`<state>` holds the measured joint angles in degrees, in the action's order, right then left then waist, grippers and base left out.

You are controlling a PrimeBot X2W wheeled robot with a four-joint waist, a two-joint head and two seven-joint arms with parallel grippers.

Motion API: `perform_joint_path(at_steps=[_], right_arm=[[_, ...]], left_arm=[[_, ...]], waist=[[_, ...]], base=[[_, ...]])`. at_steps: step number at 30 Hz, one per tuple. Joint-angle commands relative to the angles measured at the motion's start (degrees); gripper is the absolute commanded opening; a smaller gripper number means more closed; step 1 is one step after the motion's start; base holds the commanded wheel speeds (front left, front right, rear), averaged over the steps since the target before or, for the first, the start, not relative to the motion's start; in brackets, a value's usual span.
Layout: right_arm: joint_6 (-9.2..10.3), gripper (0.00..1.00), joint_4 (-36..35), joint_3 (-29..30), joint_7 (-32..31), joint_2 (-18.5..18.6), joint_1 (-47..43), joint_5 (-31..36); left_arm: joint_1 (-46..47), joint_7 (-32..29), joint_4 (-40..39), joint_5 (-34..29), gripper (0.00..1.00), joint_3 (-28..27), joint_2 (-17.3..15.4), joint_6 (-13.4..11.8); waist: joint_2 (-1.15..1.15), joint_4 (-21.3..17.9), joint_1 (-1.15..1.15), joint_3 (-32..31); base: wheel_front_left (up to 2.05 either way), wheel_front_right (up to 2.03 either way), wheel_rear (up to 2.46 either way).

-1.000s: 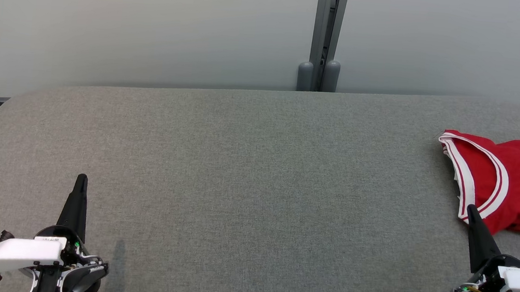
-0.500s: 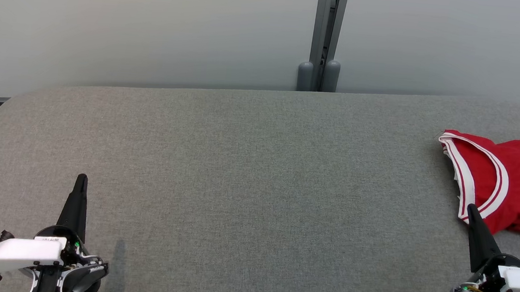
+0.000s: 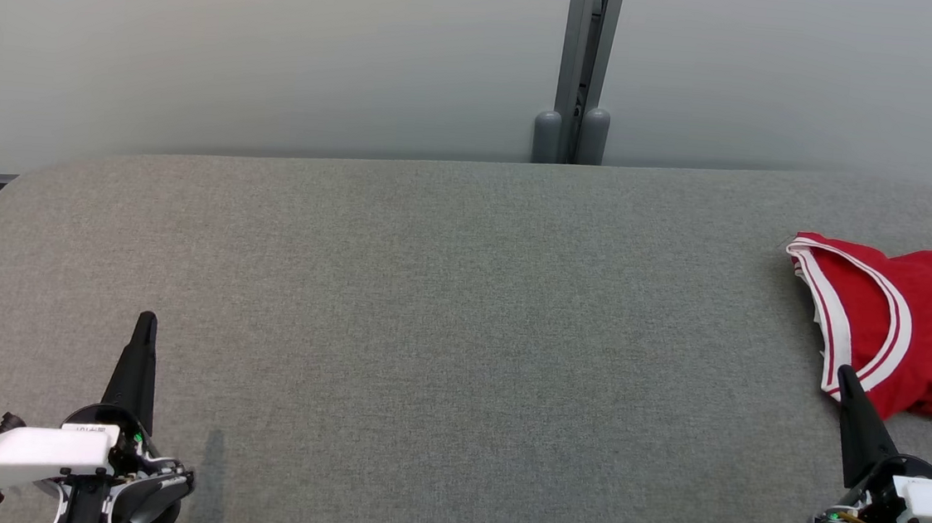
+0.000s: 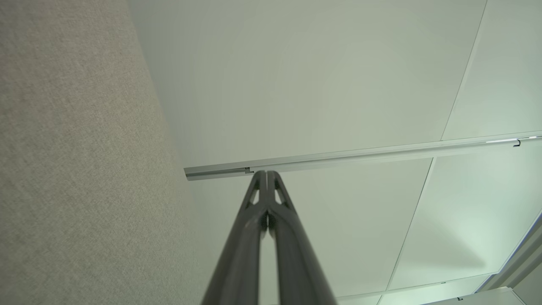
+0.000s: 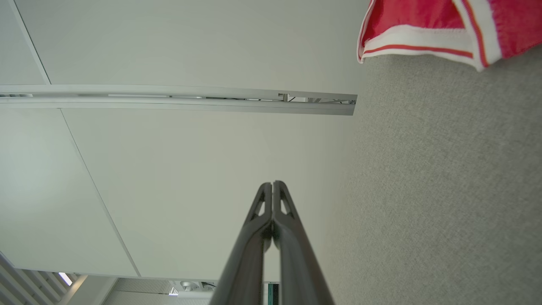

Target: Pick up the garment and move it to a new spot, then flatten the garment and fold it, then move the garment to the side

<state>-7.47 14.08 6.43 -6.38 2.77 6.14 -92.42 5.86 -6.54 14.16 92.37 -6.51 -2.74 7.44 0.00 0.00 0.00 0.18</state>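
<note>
Red basketball jersey lying at right edge of frame on grey padded table, left gripper lower left, right gripper lower right by jersey's lower edge, both finger pairs pressed together, empty.

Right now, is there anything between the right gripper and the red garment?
Nothing visible. The shut right gripper points toward the red garment; only the grey table surface lies between them.

The padded fabric bench is heathered grey; the sleeveless jersey at its right edge is red with white-and-red striped trim and white lettering.
</note>
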Motion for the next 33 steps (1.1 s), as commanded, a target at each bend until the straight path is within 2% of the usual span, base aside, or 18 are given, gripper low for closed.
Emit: perform_joint_path(at_steps=[1, 33], right_arm=[[-0.04, 0.00, 0.09, 0.12, -0.24, 0.34, 0.27, -0.04], [-0.04, 0.00, 0.10, 0.16, -0.22, 0.30, 0.28, 0.02]], left_arm=[[0.79, -0.18, -0.19, 0.08, 0.00, -0.23, -0.14, 0.21], [0.79, -0.17, -0.19, 0.08, 0.00, -0.22, -0.14, 0.21]], waist=[[0.00, 0.00, 0.00, 0.00], [0.00, 0.00, 0.00, 0.00]], base=[[0.00, 0.00, 0.00], [0.00, 0.00, 0.00]])
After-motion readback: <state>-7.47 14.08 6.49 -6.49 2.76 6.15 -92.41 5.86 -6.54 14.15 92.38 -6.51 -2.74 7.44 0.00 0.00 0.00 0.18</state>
